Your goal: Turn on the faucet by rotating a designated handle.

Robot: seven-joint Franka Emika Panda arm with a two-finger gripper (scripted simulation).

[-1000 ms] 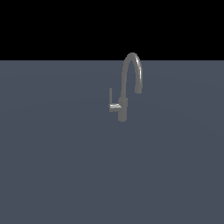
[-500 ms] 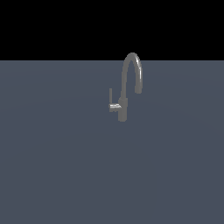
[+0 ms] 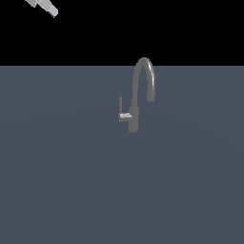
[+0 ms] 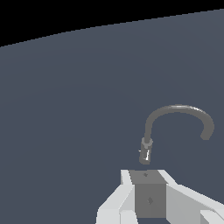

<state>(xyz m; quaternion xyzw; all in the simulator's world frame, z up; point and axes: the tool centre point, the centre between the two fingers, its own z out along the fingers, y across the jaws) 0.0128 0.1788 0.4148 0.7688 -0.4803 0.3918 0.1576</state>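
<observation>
The faucet (image 3: pixel 135 112) is a small grey gooseneck tap standing upright on the flat grey-blue surface (image 3: pixel 62 181), its arched spout curving toward the exterior view's right. The handle (image 3: pixel 123 114) is a short silver stub on the base's left side, ending in a thin upright rod. Only a white tip of my gripper (image 3: pixel 45 7) shows, in the exterior view's upper left corner, high up and far from the faucet. In the wrist view the faucet (image 4: pixel 175 114) lies beyond my gripper (image 4: pixel 145 176), with the handle (image 4: pixel 146 151) seen end-on. Nothing is held; the jaw spacing is unclear.
The grey-blue surface (image 4: pixel 65 109) stretches around the faucet, with a black background behind its far edge. No other objects show.
A white part of my gripper has come into the exterior view's upper left corner, where nothing showed before. The faucet and handle have not moved.
</observation>
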